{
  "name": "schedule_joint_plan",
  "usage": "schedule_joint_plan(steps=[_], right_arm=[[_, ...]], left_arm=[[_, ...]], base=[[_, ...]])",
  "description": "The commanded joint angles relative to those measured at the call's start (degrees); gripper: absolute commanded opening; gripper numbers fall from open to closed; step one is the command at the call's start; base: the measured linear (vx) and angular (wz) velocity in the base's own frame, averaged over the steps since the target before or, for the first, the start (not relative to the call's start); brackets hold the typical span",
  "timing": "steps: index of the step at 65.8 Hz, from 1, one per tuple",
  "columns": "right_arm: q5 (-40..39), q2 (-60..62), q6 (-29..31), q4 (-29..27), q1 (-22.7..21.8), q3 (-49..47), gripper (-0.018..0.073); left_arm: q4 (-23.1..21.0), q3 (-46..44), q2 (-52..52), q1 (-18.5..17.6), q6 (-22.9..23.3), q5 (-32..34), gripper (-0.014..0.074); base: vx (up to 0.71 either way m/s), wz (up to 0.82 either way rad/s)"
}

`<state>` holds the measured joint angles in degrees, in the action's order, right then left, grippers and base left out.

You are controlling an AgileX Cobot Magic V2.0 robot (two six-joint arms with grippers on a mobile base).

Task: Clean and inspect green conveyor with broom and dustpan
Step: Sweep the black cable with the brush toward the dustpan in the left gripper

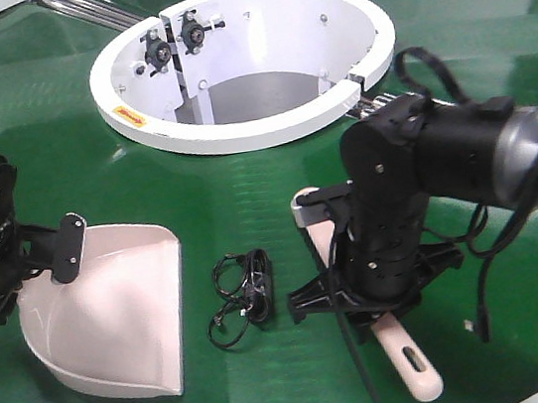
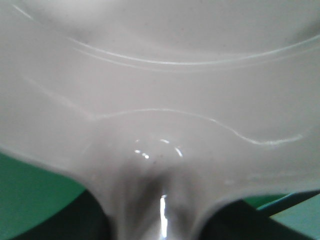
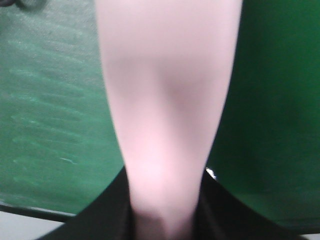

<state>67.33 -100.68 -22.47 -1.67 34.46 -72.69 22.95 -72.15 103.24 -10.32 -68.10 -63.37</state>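
Your left gripper (image 1: 56, 253) clamps the dustpan (image 1: 116, 323) at its back edge, its mouth facing right toward the black tangle (image 1: 243, 287) on the green conveyor (image 1: 246, 180). Your right gripper (image 1: 361, 284) grips the broom (image 1: 408, 357) just beyond, seemingly placed to sweep leftward.

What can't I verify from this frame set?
- Bristles of the broom: in the front view the right gripper covers the broom's middle; the right wrist view shows only its blurred back.
- Handle of the dustpan: in the front view the left gripper hides it; the left wrist view is blurred.
- The black tangle on the green conveyor: too small to identify.
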Motion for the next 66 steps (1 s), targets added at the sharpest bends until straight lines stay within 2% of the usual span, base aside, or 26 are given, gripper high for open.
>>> schedule_joint_plan(steps=[1, 22, 42, 56, 66], right_arm=[[0.86, -0.16, -1.08, -0.51, 0.91, -2.62, -0.0004], [6.63, -7.66, -1.67, -2.70, 1.79, -11.44, -0.0004], [6.46, -11.58, -0.07, -10.54, 1.79, -11.73, -0.0004], [5.69, -14.21, 1.36, -12.50, 4.34, -14.69, -0.0004], [6.66, -18.25, 2.87, -14.52, 7.31, -22.32, -0.0004]], left_arm=[[1.21, -1.65, -2.64, -0.45, 0.62, -0.42, -0.0006], [1.21, -1.65, -2.64, -0.45, 0.62, -0.42, -0.0006], [1.21, -1.65, -2.64, -0.45, 0.62, -0.42, -0.0006], [1.16, -1.65, -2.64, -0.45, 0.62, -0.42, -0.0006], [1.16, -1.65, -2.64, -0.45, 0.62, -0.42, -0.0006]], base=[[0.00, 0.00], [0.00, 0.00], [0.00, 0.00], [0.00, 0.00], [0.00, 0.00]])
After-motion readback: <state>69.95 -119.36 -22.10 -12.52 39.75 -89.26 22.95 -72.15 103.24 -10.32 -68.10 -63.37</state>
